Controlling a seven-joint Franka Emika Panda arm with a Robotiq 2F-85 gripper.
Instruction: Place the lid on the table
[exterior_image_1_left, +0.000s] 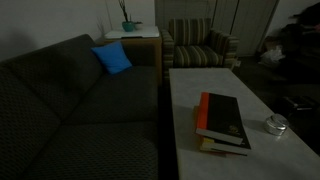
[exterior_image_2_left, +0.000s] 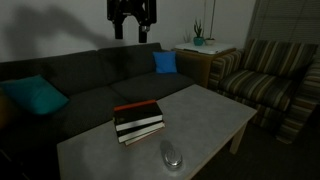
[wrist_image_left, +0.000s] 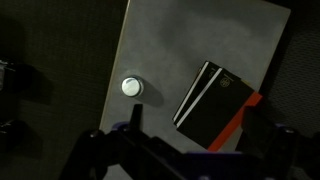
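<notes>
Fronting dark sofa (exterior_image_1_left: 80, 110): pale table (exterior_image_1_left: 200, 80); lid (exterior_image_1_left: 276, 124)

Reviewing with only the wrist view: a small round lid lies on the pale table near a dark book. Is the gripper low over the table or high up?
Observer: High. In an exterior view the gripper hangs open and empty, well above the level of the table.
Operator: Is that one book?
Observer: No, it is a stack of books, with at least one more under the dark top cover.
Operator: What fills the dark beyond the book?
Observer: A dark sofa runs along that long side, opposite the lid, with a blue cushion on it.
</notes>
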